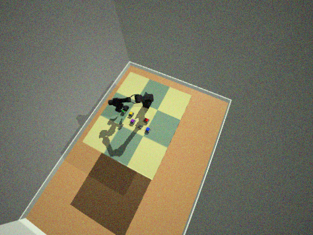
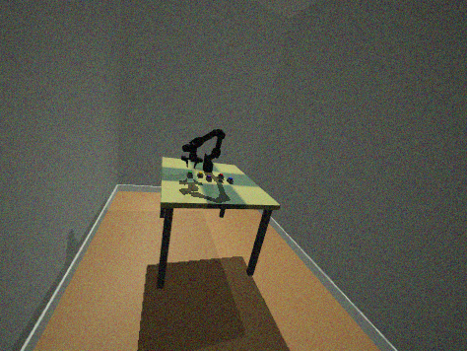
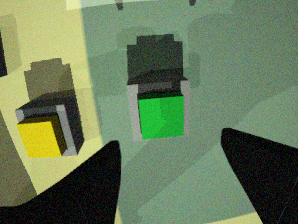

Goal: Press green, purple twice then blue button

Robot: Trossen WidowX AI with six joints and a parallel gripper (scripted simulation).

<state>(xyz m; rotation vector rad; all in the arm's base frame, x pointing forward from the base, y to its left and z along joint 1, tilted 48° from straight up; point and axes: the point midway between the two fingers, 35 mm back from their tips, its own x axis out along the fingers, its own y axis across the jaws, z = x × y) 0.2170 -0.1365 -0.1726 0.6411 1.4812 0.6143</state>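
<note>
The green button (image 1: 123, 111) (image 2: 189, 175) (image 3: 162, 118) stands in its dark housing, its cap raised. My gripper (image 1: 122, 109) (image 2: 190, 166) (image 3: 172, 141) is above it, partly open and empty, with the green cap showing between and a little beyond the fingertips in the wrist view. In the exterior view a gap shows between fingertips and button. The purple button (image 1: 132, 121) (image 2: 209, 178) and the blue button (image 1: 148, 129) (image 2: 230, 180) stand farther right. Neither shows clearly in the wrist view.
The yellow button (image 1: 131, 113) (image 2: 200, 173) (image 3: 40, 140) is close beside the green one, left of it in the wrist view. The red button (image 1: 146, 120) (image 2: 221, 175) stands between purple and blue, toward the arm's base. A small greyish thing (image 1: 140, 127) lies near the blue button.
</note>
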